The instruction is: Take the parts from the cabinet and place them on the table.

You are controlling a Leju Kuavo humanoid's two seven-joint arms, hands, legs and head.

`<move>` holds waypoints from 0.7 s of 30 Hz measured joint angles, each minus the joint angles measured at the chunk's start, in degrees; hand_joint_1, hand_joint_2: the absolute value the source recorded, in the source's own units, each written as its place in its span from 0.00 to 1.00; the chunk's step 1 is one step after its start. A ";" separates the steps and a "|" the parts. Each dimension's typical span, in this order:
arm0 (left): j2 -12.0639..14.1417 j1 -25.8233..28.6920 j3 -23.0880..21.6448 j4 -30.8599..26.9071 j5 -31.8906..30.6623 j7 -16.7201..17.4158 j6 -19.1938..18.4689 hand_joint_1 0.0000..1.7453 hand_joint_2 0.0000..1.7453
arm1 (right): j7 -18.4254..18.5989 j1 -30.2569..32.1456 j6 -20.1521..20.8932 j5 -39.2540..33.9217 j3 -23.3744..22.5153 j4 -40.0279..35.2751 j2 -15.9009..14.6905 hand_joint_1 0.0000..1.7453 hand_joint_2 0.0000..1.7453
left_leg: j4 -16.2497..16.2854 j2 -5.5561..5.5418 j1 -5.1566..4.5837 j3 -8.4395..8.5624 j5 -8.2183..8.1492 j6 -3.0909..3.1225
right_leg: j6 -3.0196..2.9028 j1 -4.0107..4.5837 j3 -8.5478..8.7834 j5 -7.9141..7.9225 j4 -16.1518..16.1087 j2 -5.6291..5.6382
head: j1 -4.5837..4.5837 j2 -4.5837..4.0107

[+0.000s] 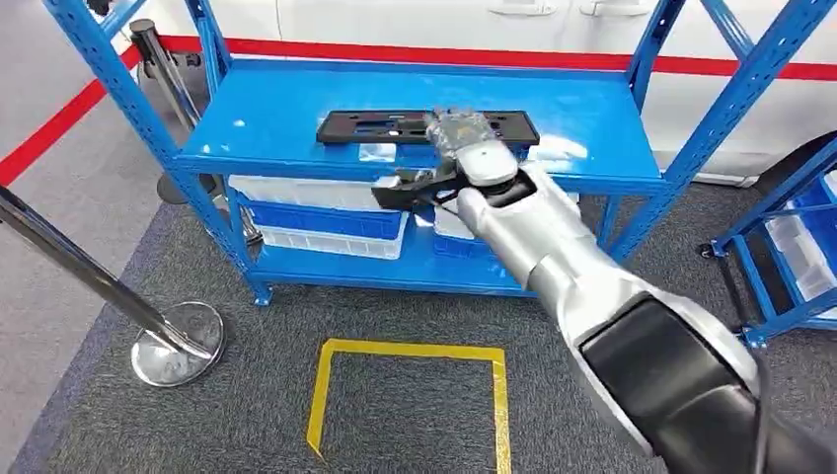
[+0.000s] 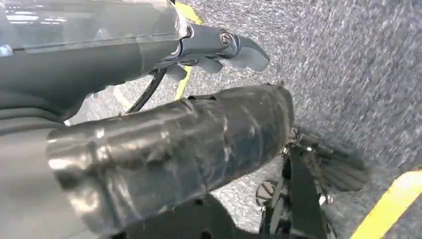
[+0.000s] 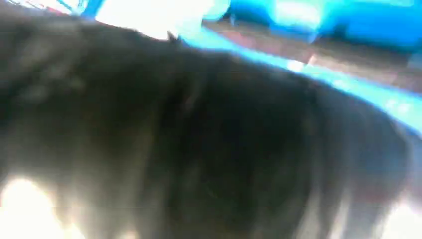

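Observation:
A long flat black part [image 1: 370,126] lies on the top shelf of the blue cabinet [image 1: 276,118]. My right hand [image 1: 462,133] reaches in over the part's right half and is moving quickly, open and not holding it. The right wrist view is a dark blur with the blue shelf [image 3: 348,20] behind it. My left hand [image 2: 224,47] hangs over the grey carpet, its thumb standing apart from the dark finger, with nothing in it.
White and blue bins [image 1: 316,212] sit on the cabinet's lower shelf. A chrome stanchion with a round base [image 1: 178,346] stands at the left. A yellow taped square [image 1: 410,351] marks the carpet in front. Another blue rack [image 1: 790,237] is at the right.

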 joint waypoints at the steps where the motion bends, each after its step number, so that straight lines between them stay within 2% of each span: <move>1: -0.02 -0.07 -0.24 0.00 -0.11 -0.02 -0.15 0.00 0.00 | 0.19 0.91 0.04 -0.11 0.43 -0.22 1.34 0.00 0.00 | 0.34 -0.03 0.22 -0.32 -0.63 -0.24 | -0.50 -0.64 0.35 0.26 -0.56 -0.12 | -0.08 0.00; 2: -0.02 -0.07 -0.35 0.00 -0.17 -0.02 -0.35 0.00 0.00 | 0.55 1.58 0.22 -0.75 0.92 -0.55 2.05 0.00 0.00 | 1.98 -0.03 0.14 -0.83 -1.88 -0.36 | -0.86 -0.54 0.47 0.26 -0.69 -0.04 | -0.04 0.00; 3: -0.02 -0.07 -0.39 0.00 -0.24 -0.02 -0.50 0.00 0.00 | 0.96 2.20 0.72 -2.34 1.82 -1.38 3.17 0.00 0.00 | 6.05 -0.04 0.16 -2.72 -4.30 -0.43 | -1.35 -0.48 0.46 0.18 -0.68 -0.16 | -0.07 0.00; 4: -0.02 -0.05 -0.46 0.00 -0.28 0.00 -0.66 0.00 0.00 | 1.55 2.88 1.36 -4.16 2.91 -2.10 3.69 0.00 0.00 | 10.62 -0.08 0.15 -4.84 -6.43 -0.55 | -1.51 -0.32 0.49 0.12 -0.67 -0.33 | -0.11 0.00; 5: -0.02 0.03 -0.57 0.00 -0.35 0.04 -0.79 0.00 0.00 | 2.01 3.65 2.01 -5.91 4.05 -2.65 4.17 0.00 0.00 | 14.97 -0.07 0.15 -6.93 -7.97 -0.67 | -1.66 -0.14 0.50 0.03 -0.63 -0.34 | -0.07 0.00; 6: -0.02 0.08 -0.70 0.00 -0.35 0.22 -0.92 0.00 0.00 | 2.54 4.37 2.69 -7.99 5.47 -3.19 4.70 0.00 0.00 | 17.52 -0.07 0.15 -8.26 -8.46 -0.70 | -1.76 0.00 0.48 -0.04 -0.52 -0.44 | -0.09 0.00; 7: -0.02 0.16 -0.70 0.00 -0.33 0.48 -1.01 0.00 0.00 | 3.04 5.06 3.15 -9.84 6.91 -3.61 4.87 0.00 0.00 | 17.39 -0.05 0.15 -8.25 -7.56 -0.67 | -1.85 0.10 0.51 -0.12 -0.40 -0.44 | -0.07 0.00; 8: -0.02 0.25 -0.70 0.00 -0.33 0.63 -1.05 0.00 0.00 | 3.62 5.49 3.19 -12.49 9.12 -4.29 5.29 0.00 0.00 | 14.44 -0.03 0.15 -6.88 -5.36 -0.56 | -1.87 0.18 0.51 -0.23 -0.28 -0.39 | -0.07 0.00; 10: -0.02 0.24 -0.70 0.00 -0.28 0.85 -1.07 0.00 0.00 | 4.39 5.42 2.69 -16.36 13.10 -4.77 5.70 0.00 0.00 | 5.10 -0.02 0.14 -2.26 -0.65 -0.19 | -1.70 0.20 0.55 -0.49 0.08 -0.31 | -0.09 0.00; 11: -0.02 0.19 -0.70 0.00 -0.24 1.01 -1.11 0.00 0.00 | 4.57 5.32 2.32 -17.85 14.65 -4.76 5.92 0.00 0.00 | 1.81 -0.02 0.10 -0.82 -0.73 0.07 | -1.44 0.35 0.44 -0.72 0.32 -0.32 | -0.07 -0.02; 12: -0.04 0.14 -0.70 0.00 -0.22 1.05 -1.14 0.00 0.00 | 4.70 5.25 2.03 -18.98 15.88 -4.76 5.92 0.00 0.00 | 0.97 -0.10 -0.28 -0.20 -1.10 0.17 | -1.13 0.70 0.19 -0.92 0.69 -0.29 | -0.09 -0.02; 15: -0.15 0.15 -0.70 0.00 -0.24 1.09 -1.14 0.00 0.00 | 4.81 5.30 1.44 -21.68 20.22 -4.70 5.96 0.00 0.00 | 1.21 -0.30 -0.40 -0.36 -1.03 0.63 | -0.51 0.61 0.42 -0.77 0.24 -0.42 | 0.00 0.00; 16: -0.17 0.21 -0.68 0.00 -0.24 1.12 -1.14 0.00 0.00 | 4.83 5.24 1.38 -21.90 21.14 -4.70 5.96 0.00 0.00 | 0.73 -0.23 0.17 -0.09 -0.73 1.08 | -0.21 0.80 0.43 -0.99 0.42 -0.39 | 0.00 0.00; 17: -0.20 0.31 -0.68 0.00 -0.24 1.12 -1.14 0.00 0.00 | 4.83 5.23 1.36 -22.34 21.85 -4.68 5.96 0.00 0.00 | 0.51 -0.15 0.17 0.11 -0.66 1.28 | 0.12 0.52 -0.18 -1.94 1.60 -0.42 | 0.02 0.00; 18: -0.20 0.28 -0.68 0.00 -0.24 1.12 -1.11 0.00 0.00 | 4.85 5.19 1.36 -22.51 22.01 -4.66 5.94 0.00 0.00 | 0.51 -0.14 0.16 0.12 -0.69 1.39 | 0.41 0.44 -1.16 -3.32 3.74 -0.50 | 0.15 0.00; 20: -0.20 0.25 -0.68 0.00 -0.37 1.12 -1.11 0.00 0.00 | 5.03 5.28 1.33 -23.39 23.45 -4.63 5.94 0.00 0.00 | 0.54 -0.12 0.00 0.15 -0.84 1.85 | 0.79 0.17 -5.76 -7.42 13.03 -0.50 | 0.13 0.00; 21: -0.20 0.27 -0.68 0.00 -0.37 1.05 -1.11 0.00 0.00 | 5.05 5.52 1.38 -23.65 24.13 -4.57 5.92 0.00 0.00 | 0.56 -0.12 -0.01 0.19 -0.97 2.00 | 0.88 0.15 -7.72 -8.23 16.51 -0.50 | 0.13 0.00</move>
